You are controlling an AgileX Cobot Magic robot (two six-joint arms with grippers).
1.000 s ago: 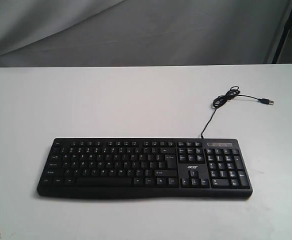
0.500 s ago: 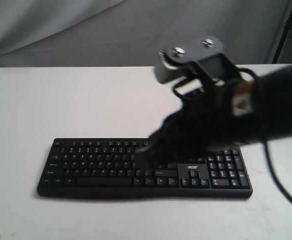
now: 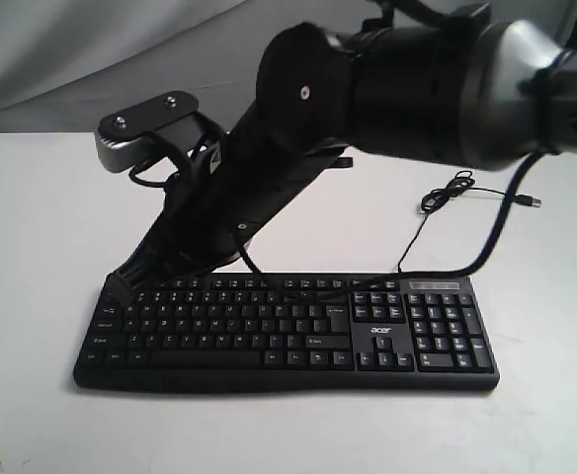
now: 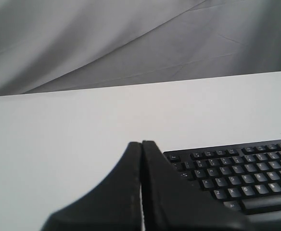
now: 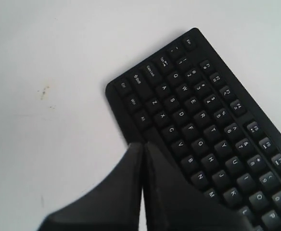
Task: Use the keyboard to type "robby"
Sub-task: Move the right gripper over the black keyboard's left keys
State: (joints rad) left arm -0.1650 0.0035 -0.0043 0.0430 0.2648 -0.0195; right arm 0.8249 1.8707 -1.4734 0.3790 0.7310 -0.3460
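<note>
The black keyboard (image 3: 288, 331) lies across the white table (image 3: 51, 217), its acer logo right of the letter keys. My right arm reaches in from the upper right and crosses to the keyboard's left end. The right gripper (image 3: 119, 286) is shut with nothing between its fingers. From the right wrist view, the right gripper (image 5: 143, 144) hangs above the keyboard (image 5: 203, 120) at its front edge, near the left Alt key. The left gripper (image 4: 141, 143) is shut and empty, held above the table away from the keyboard (image 4: 236, 173). It is out of the exterior view.
The keyboard's thin black cable (image 3: 437, 212) curls on the table behind the number pad and ends in a USB plug (image 3: 528, 200). A grey cloth backdrop (image 3: 101, 59) hangs behind the table. The right arm's bulk hides the table's middle back.
One second ago no arm showed. The right arm came in from the right over the number pad side and has swept left to the keyboard's left end.
</note>
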